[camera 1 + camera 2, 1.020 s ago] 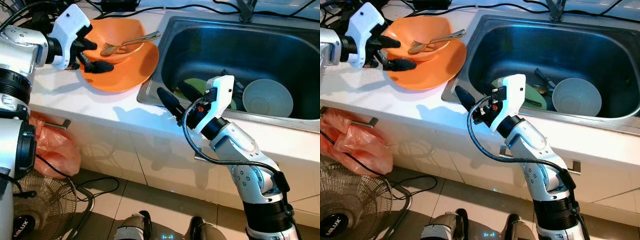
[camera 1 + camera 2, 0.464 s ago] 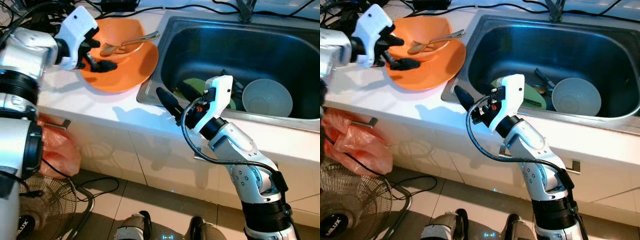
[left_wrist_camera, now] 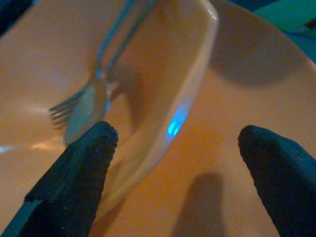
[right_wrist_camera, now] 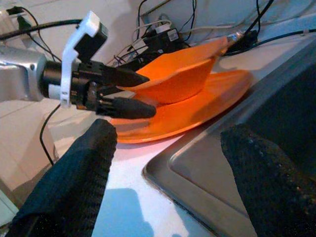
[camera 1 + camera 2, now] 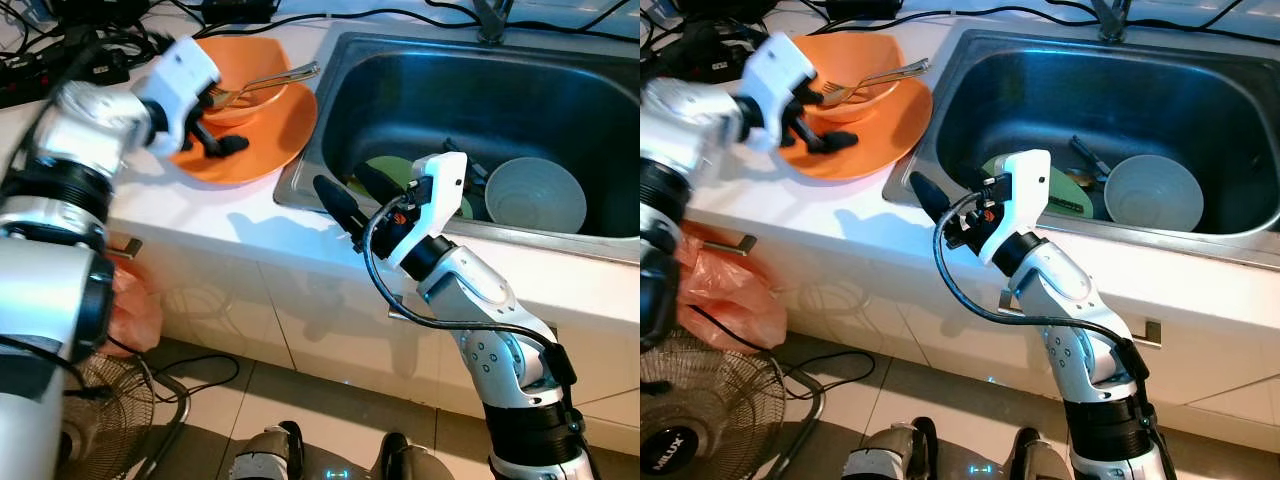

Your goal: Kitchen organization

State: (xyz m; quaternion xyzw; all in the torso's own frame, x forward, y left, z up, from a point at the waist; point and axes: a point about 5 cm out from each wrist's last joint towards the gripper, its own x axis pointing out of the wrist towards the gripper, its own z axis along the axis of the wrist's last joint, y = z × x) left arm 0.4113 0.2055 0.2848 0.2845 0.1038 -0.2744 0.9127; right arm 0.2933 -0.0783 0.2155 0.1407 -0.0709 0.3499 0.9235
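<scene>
- orange bowl (image 5: 245, 75) with a fork (image 5: 262, 84) in it sits on an orange plate (image 5: 275, 130), counter left of the sink (image 5: 600, 80)
- left gripper (image 5: 215, 130) spread open over the plate, holding nothing
- right gripper (image 5: 352, 192) wide open too, empty, at the sink's front edge

Black cables (image 5: 300, 17) and power strip (image 5: 60, 75) along upper edge, upper left of eye views. Pink plastic bag (image 5: 135, 310) hangs at left below countertop. Metal drawer handle (image 5: 125, 246) just above bag. Floor fan (image 5: 705, 410) in lower left corner, black cord (image 5: 205, 375) trailing beside it. Beige tiled floor (image 5: 330, 425) along bottom.
</scene>
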